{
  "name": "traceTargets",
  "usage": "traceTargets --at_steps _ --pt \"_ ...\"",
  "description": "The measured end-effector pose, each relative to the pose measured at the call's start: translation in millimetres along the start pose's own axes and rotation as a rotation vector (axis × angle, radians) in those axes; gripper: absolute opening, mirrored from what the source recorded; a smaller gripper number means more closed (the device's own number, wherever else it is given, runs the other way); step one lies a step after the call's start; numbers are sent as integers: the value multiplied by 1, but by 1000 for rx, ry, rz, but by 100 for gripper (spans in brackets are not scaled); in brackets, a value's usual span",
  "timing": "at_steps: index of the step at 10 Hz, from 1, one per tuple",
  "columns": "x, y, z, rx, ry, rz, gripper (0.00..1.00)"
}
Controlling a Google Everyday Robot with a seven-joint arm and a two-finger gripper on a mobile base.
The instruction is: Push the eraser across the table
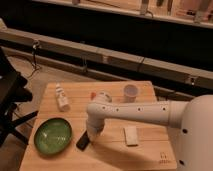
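The eraser (82, 142) is a flat black block lying on the light wooden table (115, 157), just right of the green bowl (51, 135). My white arm reaches in from the right and bends down over the table. The gripper (93, 134) points down at the eraser's upper right end and seems to touch it; the gripper hides only that end of it.
A pale whitish block (131, 135) lies right of the gripper. A white cup (130, 93) stands at the back right, a small white bottle (62, 97) at the back left. A dark logo mark (162, 160) sits at the front right corner. A black chair (7, 100) stands left.
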Motion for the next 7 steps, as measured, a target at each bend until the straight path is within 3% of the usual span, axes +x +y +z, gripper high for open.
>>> traceTargets --at_steps 7 --pt "-4 -2 1 1 -6 -3 0"
